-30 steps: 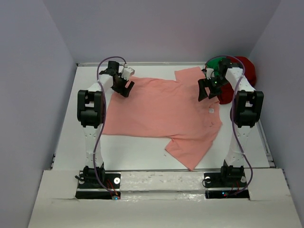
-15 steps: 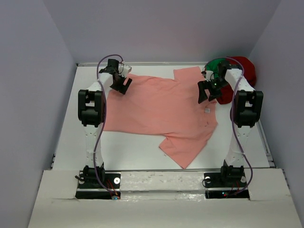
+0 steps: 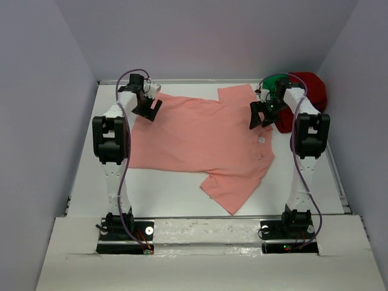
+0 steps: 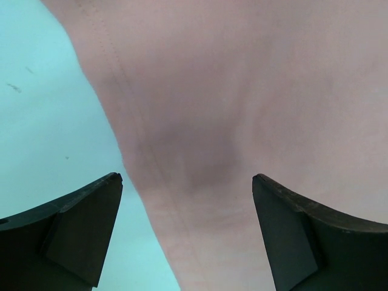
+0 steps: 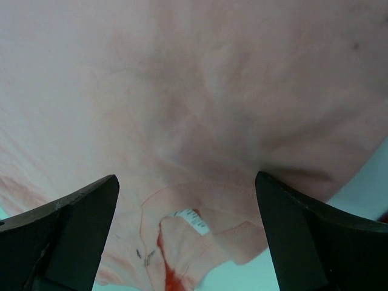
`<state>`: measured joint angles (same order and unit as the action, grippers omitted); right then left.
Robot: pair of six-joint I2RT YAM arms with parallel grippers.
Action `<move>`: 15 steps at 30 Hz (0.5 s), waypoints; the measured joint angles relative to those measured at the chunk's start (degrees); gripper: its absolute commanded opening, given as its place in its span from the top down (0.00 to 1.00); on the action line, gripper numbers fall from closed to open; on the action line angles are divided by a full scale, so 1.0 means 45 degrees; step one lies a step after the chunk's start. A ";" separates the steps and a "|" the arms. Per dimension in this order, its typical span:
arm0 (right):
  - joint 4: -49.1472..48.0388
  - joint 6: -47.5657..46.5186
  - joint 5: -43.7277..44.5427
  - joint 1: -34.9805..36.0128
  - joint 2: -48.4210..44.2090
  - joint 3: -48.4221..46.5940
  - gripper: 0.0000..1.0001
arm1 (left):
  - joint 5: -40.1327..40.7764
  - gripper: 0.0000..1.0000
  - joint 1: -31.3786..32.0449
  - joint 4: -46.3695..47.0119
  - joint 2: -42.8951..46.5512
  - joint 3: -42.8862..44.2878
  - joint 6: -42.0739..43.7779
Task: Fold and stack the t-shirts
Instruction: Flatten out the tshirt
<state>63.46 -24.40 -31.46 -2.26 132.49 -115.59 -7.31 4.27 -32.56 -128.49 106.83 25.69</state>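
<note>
On table (image 3: 170,194), salmon-pink shirt (image 3: 200,136) flat; left gripper (image 3: 149,110), right gripper (image 3: 260,115) spread over it; green shirt (image 3: 276,81), dark red shirt (image 3: 310,88) beside.

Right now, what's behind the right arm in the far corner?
A bunched green shirt and a dark red shirt, piled together. The right arm covers their near parts, so how far they reach toward the pink shirt is hidden.

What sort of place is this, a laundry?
Likely a robot test booth: plain grey walls around a white table, a left arm and right arm bolted at its edge, a salmon-pink cloth t-shirt.
</note>
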 measured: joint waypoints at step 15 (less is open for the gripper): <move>-0.1141 0.0345 0.1996 0.0437 0.1073 -0.1258 0.00 | -0.1044 0.01 -0.0262 -0.0015 0.5367 -0.1384 0.0112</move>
<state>58.33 -22.85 -22.48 -0.30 137.32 -121.25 -12.01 3.09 -32.62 -104.33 100.60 26.20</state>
